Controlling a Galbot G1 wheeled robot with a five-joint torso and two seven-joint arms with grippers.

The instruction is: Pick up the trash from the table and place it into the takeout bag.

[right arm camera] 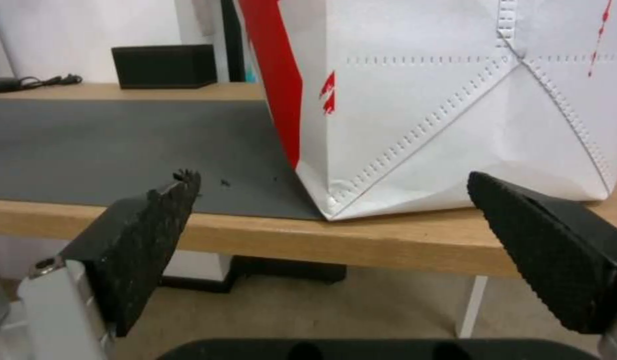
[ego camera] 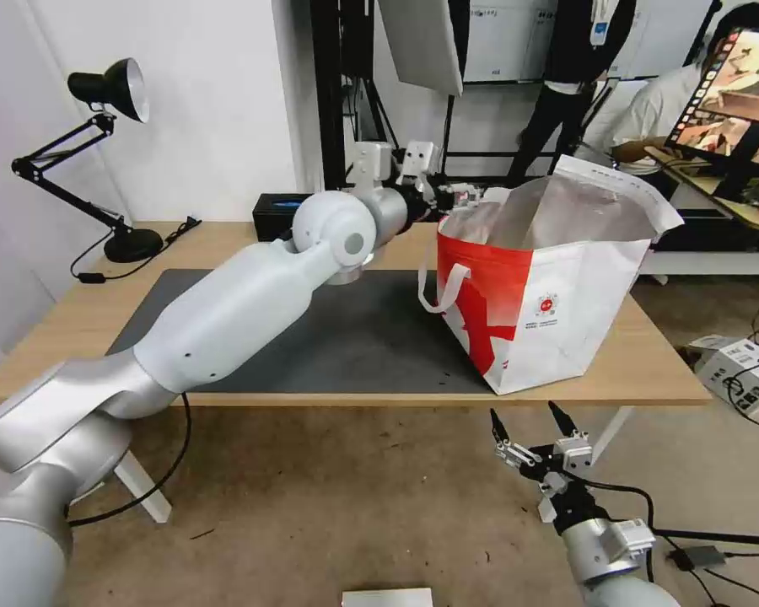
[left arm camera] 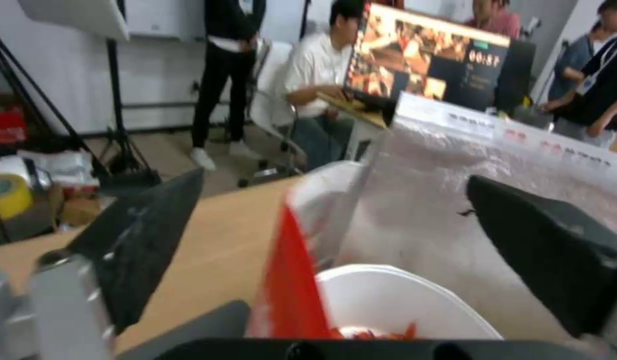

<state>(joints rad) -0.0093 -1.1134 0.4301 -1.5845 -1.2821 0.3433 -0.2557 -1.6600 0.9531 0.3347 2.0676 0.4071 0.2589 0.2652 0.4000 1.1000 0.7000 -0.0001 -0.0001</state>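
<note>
The takeout bag (ego camera: 557, 287) stands open on the right end of the table (ego camera: 93, 312), partly on the dark grey mat (ego camera: 371, 337). My left arm reaches across the table, and the left gripper (ego camera: 464, 196) hovers open at the bag's far left rim. In the left wrist view the left gripper (left arm camera: 334, 180) holds nothing, and below it the white bowl (left arm camera: 395, 305) with red shells lies inside the foil-lined bag (left arm camera: 415, 200). My right gripper (ego camera: 523, 411) is open just in front of the table's front edge, and the right wrist view has it (right arm camera: 332, 176) facing the bag's bottom corner (right arm camera: 455, 110).
A black desk lamp (ego camera: 110, 93) stands at the table's far left and a black box (ego camera: 274, 215) at the back edge. A few dark crumbs (right arm camera: 225, 182) lie on the mat near the bag. A cardboard box (ego camera: 746, 371) and cables lie on the floor at right.
</note>
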